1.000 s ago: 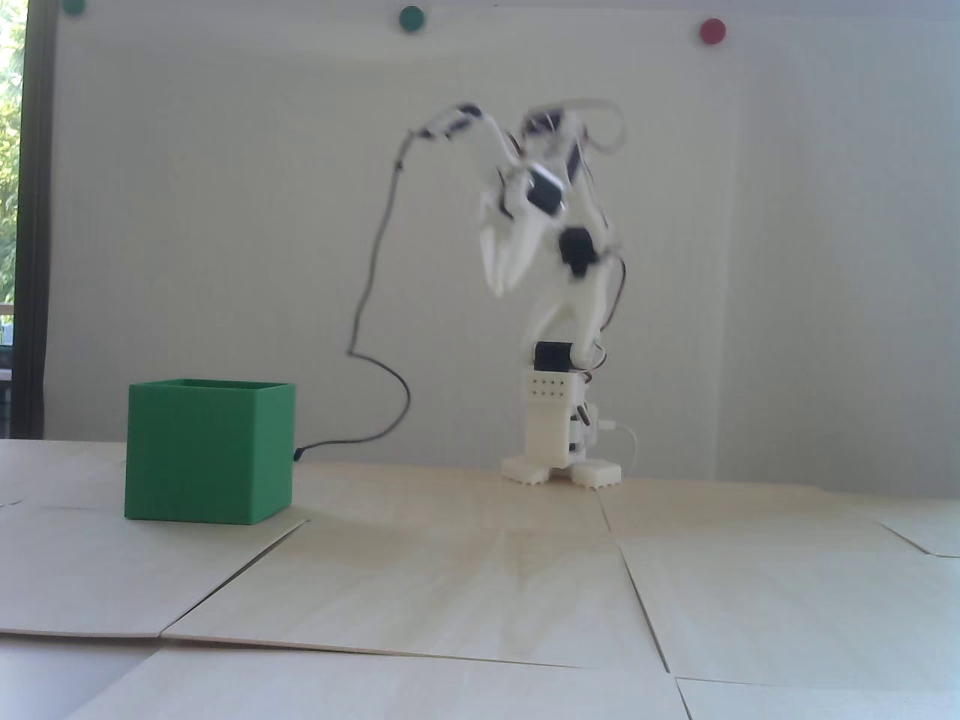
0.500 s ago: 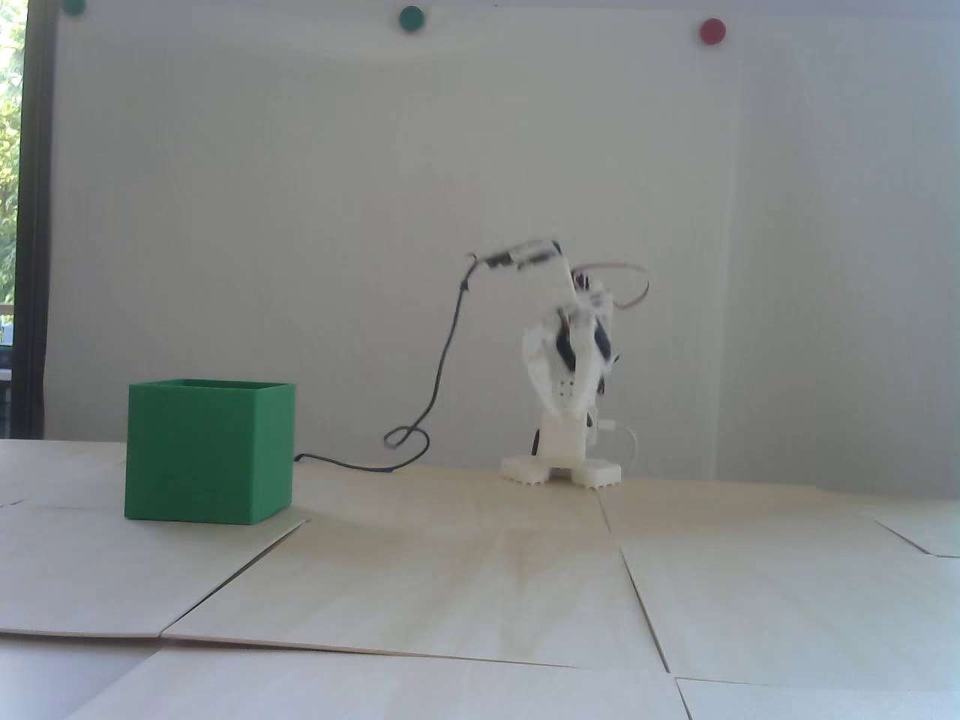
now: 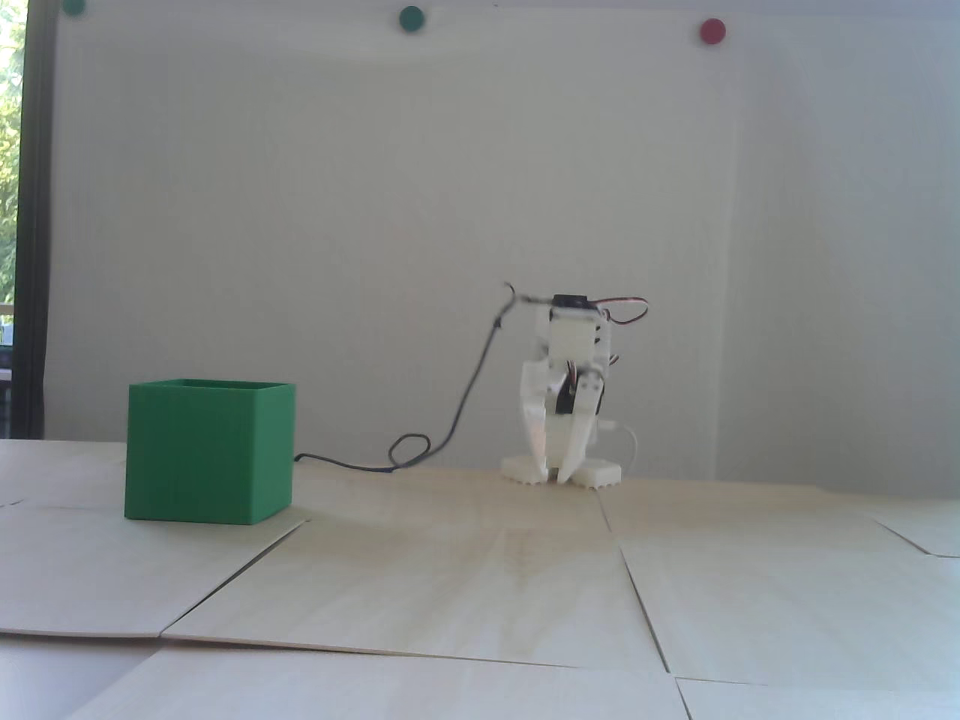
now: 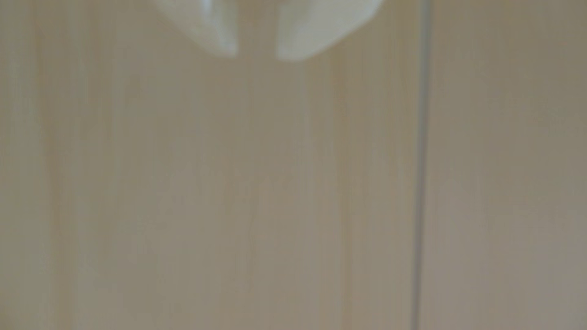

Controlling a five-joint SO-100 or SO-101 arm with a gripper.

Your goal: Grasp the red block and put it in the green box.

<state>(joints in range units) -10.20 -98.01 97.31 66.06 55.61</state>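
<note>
The green box (image 3: 208,451) stands on the table at the left of the fixed view, its top open. The red block shows in neither view. My white arm is folded low over its base at centre back, well to the right of the box. My gripper (image 3: 553,478) slants down with its tips just above the table. In the blurred wrist view the gripper (image 4: 257,54) enters from the top edge. Its two white fingertips (image 4: 222,38) stand apart with only bare wood between them, so it is open and holds nothing.
A dark cable (image 3: 457,420) hangs from the wrist, loops on the table and runs behind the box. The table is made of pale wood panels with seams (image 3: 637,592); one seam (image 4: 421,158) runs beside the gripper. Green and red dots (image 3: 711,31) sit on the wall.
The arm has dropped from a raised, stretched pose to a low fold over its base. The gripper came down to the table and the cable slumped into a loop.
</note>
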